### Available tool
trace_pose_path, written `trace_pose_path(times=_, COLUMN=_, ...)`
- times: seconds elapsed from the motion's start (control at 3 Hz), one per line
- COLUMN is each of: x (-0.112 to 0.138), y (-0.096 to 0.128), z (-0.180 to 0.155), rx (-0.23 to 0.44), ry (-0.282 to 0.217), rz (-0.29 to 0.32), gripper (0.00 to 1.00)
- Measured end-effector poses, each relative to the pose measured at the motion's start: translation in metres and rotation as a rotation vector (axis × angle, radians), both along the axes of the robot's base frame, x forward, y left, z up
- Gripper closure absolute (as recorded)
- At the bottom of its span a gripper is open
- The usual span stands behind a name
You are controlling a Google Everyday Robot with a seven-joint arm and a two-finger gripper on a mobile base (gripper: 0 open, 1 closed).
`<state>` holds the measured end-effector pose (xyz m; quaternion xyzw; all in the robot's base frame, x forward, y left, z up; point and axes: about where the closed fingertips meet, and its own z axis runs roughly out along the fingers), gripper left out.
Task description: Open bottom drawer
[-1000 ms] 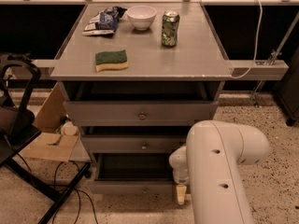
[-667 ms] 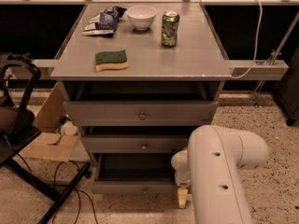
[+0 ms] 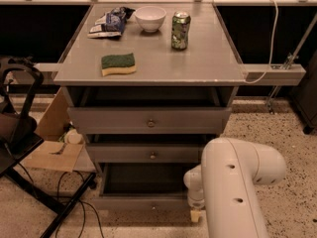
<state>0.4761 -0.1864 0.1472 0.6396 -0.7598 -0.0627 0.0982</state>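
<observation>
The bottom drawer (image 3: 138,203) is the lowest of 3 grey flat-fronted drawers under the table (image 3: 198,66), down near the speckled floor. It stands open: its front sits forward of the frame, seen nearly edge-on as a narrow grey strip, and behind it the inside shows as a wide dark hollow. Its knob can just be made out from this angle. Above it, the middle drawer (image 3: 124,153) and the top drawer (image 3: 114,119) each show a small round knob at the centre of the front.

The gripper (image 3: 195,213) hangs low at the right end of the bottom drawer's front, just beside it, with only a pale yellowish tip showing under the white arm (image 3: 237,187), which covers the rest. Whether it touches the drawer cannot be told; it is about half open and closing.

On the table lie a green and yellow sponge (image 3: 118,63), a white bowl (image 3: 150,18), a green can (image 3: 181,30) and a snack bag (image 3: 109,23)
</observation>
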Motion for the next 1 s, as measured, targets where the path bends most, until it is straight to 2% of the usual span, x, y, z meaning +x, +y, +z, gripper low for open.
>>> trace_pose_path(times=0.33, x=0.003, y=-0.001, z=0.004, rx=0.000, ry=0.000, rz=0.000, gripper=0.72)
trace_pose_path(times=0.67, x=0.003, y=-0.001, z=0.004, rx=0.000, ry=0.000, rz=0.000, gripper=0.97)
trace_pose_path(times=1.0, x=-0.008, y=-0.003, z=0.009, rx=-0.016, ry=0.009, rz=-0.005, gripper=1.00)
